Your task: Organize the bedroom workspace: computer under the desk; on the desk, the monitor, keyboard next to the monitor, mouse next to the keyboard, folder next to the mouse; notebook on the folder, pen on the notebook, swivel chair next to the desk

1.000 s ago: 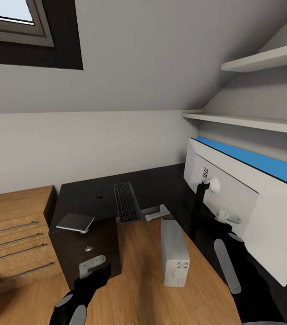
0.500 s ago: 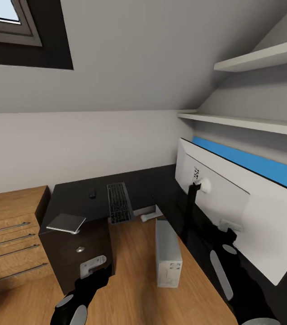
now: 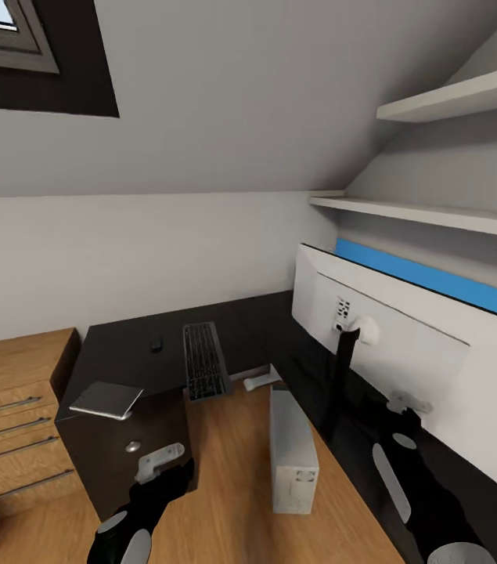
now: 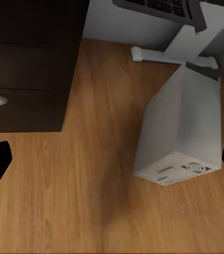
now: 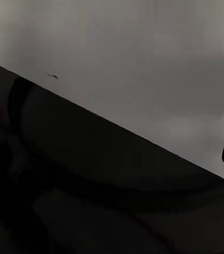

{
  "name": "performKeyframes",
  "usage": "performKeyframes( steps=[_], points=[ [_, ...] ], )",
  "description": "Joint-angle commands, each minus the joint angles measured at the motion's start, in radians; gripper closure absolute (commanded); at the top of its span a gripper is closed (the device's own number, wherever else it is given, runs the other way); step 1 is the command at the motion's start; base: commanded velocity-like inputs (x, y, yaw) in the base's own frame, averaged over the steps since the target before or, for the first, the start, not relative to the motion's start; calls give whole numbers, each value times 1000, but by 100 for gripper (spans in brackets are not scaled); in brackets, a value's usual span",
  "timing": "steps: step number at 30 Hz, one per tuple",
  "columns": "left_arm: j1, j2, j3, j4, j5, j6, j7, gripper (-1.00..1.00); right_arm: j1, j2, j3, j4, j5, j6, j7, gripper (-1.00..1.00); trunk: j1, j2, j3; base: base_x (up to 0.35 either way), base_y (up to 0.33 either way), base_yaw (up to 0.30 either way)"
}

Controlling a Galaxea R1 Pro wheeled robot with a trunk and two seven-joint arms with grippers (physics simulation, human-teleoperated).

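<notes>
Standing on the desk (image 3: pixel 123 352), the monitor (image 3: pixel 405 368) stretches lengthwise just beyond the right gripper (image 3: pixel 406 405), whose opening I cannot tell; the left gripper (image 3: pixel 158 464), spread wide, hangs well off toward the computer (image 3: pixel 293 454).

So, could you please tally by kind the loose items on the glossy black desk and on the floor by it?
Input devices: 2, slim black keyboard, small dark mouse.
Screens: 1, wide white-backed monitor.
Tower cases: 1, light grey boxy computer.
Notebooks: 1, thin grey flat notebook.
Total: 5.
</notes>
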Motion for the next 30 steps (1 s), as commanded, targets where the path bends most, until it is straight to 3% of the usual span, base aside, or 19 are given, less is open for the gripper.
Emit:
performKeyframes(
  steps=[1, 5, 6, 11, 17, 22, 30],
  points=[
    [-1, 0, -1, -1, 11, 2, 9, -100, -5, -3, 1, 5, -6, 2, -5, -100, 1, -1, -1, 311, 0, 0],
    [-1, 0, -1, -1, 11, 2, 9, -100, -23, -24, 0, 37, -9, -23, -6, -100, 1, -1, -1, 312, 0, 0],
    [-1, 0, -1, -1, 10, 2, 10, -100, -24, -40, -17, 41, -10, -26, -6, -100, 1, -1, -1, 305, -67, 0],
    [-1, 0, -1, 4, 11, 2, 11, -100, -26, -52, -86, 43, -9, -24, -6, -100, 1, -1, -1, 167, -60, 0],
    [-1, 0, -1, 7, 11, 2, 10, -100, -35, -70, -108, 53, -10, -21, -7, -100, 1, -1, -1, 14, -5, 0],
    [-1, 0, -1, 7, 10, 2, 10, -100, -91, -109, -135, 163, -16, -30, -3, -100, 1, -1, -1, 1, 0, 0],
    [-1, 0, -1, 7, 10, 2, 10, -100, -131, -141, -159, 245, -18, -64, 0, -100, 1, -1, -1, 0, 0, 0]
  ],
)
